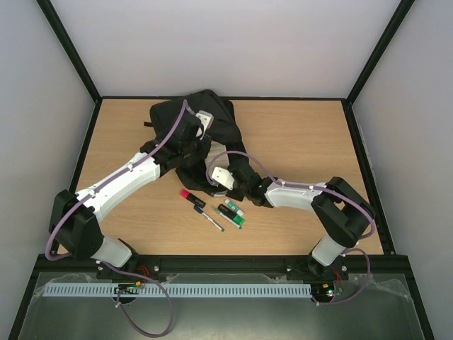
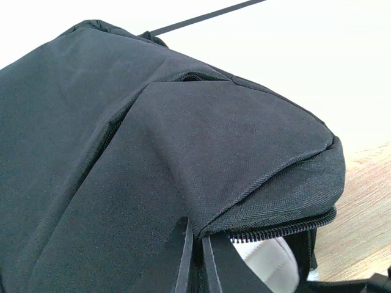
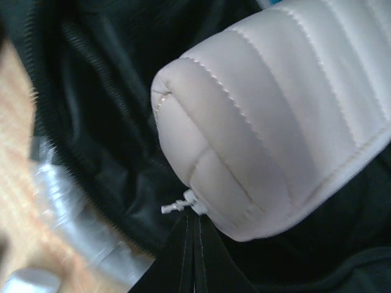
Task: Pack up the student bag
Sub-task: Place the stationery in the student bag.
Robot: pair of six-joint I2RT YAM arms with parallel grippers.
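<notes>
The black student bag [image 1: 212, 117] lies at the back middle of the table. In the left wrist view its flap [image 2: 232, 140] is lifted along the open zip [image 2: 287, 229]. My left gripper [image 2: 198, 247] is shut on the flap's edge; it also shows in the top view [image 1: 202, 138]. A beige quilted pencil case [image 3: 275, 116] sits inside the bag's dark opening, and it also shows under the flap [image 2: 269, 259]. My right gripper [image 3: 193, 223] is shut, up against the case's end seam by the white zip pull [image 3: 177, 206]. Its fingers are hidden in the top view.
Several markers and pens lie on the table in front of the bag: a red-capped one [image 1: 191, 198], a blue pen [image 1: 207, 217] and green ones [image 1: 232, 212]. Something silvery [image 3: 79, 229] lies beside the bag's rim. Black frame posts edge the table.
</notes>
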